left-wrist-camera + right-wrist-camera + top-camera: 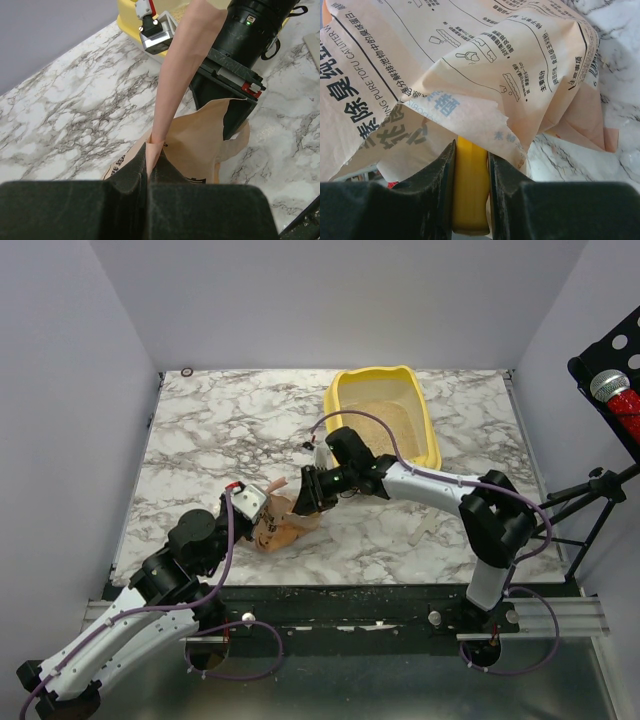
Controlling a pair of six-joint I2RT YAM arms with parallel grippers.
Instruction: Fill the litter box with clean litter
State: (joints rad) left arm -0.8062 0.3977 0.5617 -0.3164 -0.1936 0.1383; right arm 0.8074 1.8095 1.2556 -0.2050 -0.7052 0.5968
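Observation:
The yellow litter box [375,374] stands at the back right with beige clean litter [388,422] on its floor. A pinkish-tan printed bag [285,530] lies near the table's front centre. My left gripper [148,150] is shut on a stretched fold of the bag's edge [172,75]. My right gripper [471,150] is shut on the yellow-orange handle of a scoop [470,190]; the handle runs under the bag's torn mouth [470,110], and the scoop's bowl is hidden. From above, the right gripper [306,494] reaches into the bag from the right.
The table is marble-patterned [220,430], with grey walls on three sides. A small dark ring [187,371] lies at the back left corner. A black stand with a red microphone [618,395] sits off the right edge.

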